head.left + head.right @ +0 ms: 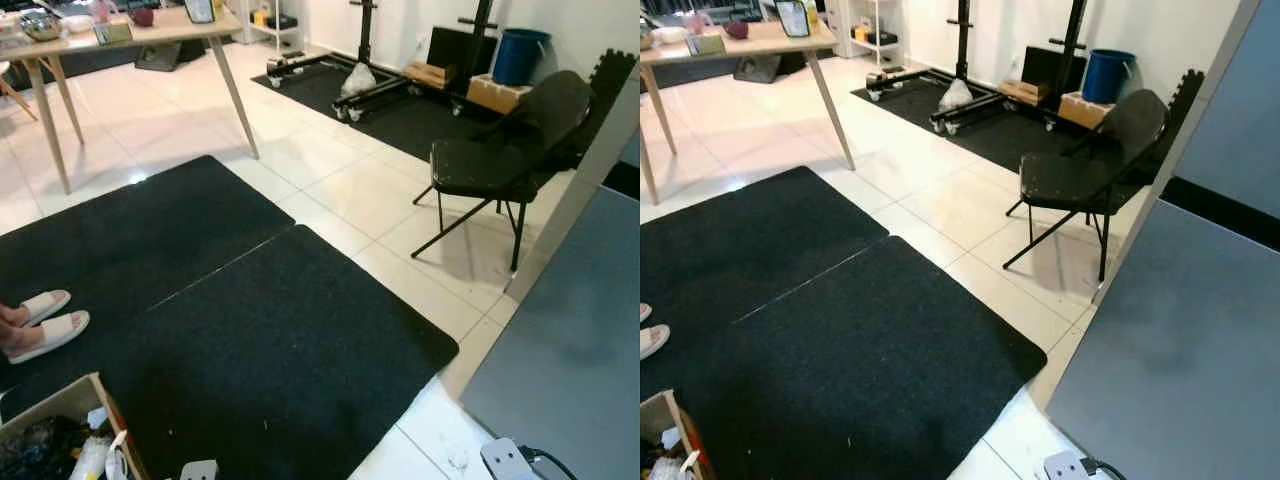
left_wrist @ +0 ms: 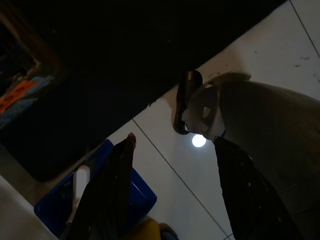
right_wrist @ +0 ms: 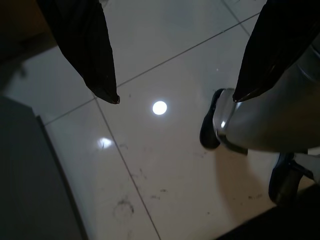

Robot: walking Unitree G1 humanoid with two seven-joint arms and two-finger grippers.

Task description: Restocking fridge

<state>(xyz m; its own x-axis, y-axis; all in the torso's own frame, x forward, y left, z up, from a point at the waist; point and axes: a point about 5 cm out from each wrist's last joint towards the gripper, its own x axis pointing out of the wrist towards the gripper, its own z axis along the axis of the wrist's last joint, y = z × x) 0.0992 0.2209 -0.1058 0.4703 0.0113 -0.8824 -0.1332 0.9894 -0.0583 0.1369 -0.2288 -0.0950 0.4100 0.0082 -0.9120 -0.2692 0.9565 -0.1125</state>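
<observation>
The cardboard box (image 1: 62,432) is cut off at the lower left edge; its contents are blurred beyond telling.

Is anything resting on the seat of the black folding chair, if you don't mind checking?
No, the black folding chair has a bare seat, standing on the white tiled floor.

Two black mats (image 1: 270,350), one chair (image 1: 510,150), one table (image 1: 130,35)

Open black mat (image 1: 260,340) ahead; folding chair (image 1: 505,160) and grey fridge door (image 1: 1180,350) crowd the right
</observation>
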